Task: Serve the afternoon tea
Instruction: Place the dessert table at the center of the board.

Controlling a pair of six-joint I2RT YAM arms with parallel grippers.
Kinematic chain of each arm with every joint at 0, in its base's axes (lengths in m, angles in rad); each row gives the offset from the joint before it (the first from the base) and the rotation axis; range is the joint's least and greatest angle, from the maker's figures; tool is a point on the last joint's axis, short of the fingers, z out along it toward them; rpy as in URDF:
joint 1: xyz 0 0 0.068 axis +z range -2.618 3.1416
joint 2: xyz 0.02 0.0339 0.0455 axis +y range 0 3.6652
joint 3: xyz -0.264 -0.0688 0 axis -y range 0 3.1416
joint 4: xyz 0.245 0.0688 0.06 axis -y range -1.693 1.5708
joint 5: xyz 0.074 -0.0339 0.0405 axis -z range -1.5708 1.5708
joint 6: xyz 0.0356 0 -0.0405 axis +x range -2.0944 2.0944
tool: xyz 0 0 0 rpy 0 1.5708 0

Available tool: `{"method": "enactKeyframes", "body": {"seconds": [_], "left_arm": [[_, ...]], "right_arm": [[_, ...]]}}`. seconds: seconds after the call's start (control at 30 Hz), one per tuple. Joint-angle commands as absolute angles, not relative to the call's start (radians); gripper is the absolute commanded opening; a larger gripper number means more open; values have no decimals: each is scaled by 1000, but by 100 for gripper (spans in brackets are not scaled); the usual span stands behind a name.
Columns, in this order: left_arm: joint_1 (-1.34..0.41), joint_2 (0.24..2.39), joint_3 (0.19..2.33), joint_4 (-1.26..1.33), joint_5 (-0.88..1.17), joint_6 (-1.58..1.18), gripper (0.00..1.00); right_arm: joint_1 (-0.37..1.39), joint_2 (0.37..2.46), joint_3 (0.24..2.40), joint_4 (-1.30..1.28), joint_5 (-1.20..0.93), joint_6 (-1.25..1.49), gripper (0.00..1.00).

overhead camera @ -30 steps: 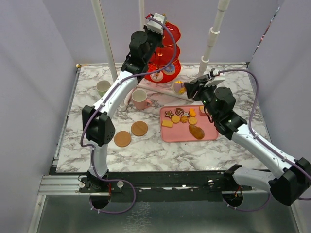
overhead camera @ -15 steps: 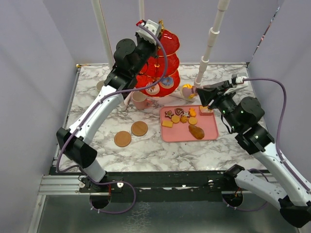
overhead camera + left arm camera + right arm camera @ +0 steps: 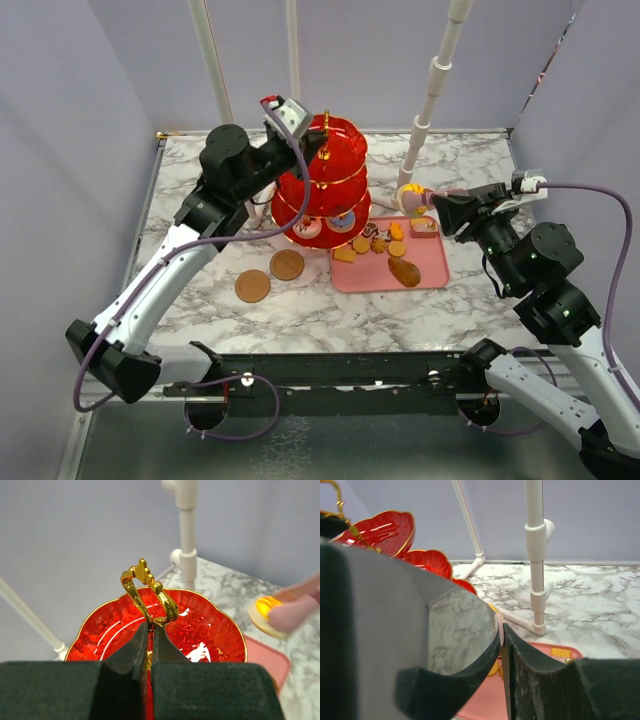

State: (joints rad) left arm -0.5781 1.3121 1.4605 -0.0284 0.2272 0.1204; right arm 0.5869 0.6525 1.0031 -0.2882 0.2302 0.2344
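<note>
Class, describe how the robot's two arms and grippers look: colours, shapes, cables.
The left arm and right arm have white tubular links and black rounded joints. A purple cable runs along each. The left gripper and right gripper have black wedge-shaped fingers.

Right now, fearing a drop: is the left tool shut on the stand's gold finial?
Yes, the left wrist view shows the left tool pinched shut on the gold finial at its base atop the red stand.

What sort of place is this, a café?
Likely a lab test booth: plain walls box in one marble-patterned table, white pipe posts rise from it, and two robot arms are mounted at its edge.
</note>
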Motion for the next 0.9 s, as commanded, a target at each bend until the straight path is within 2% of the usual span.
{"method": "enactKeyframes", "body": {"seconds": [0.0,0.53,0.87], "left_arm": [[-584,1158,1366,2,466,117,0],[-584,945,1154,-142,798,198,0],[-584,887,1023,-205,903,319,0]], "right_arm": [[584,667,991,-322,282,203,32],[583,700,918,-267,271,205,32],[584,711,855,-238,163,223,32]]}}
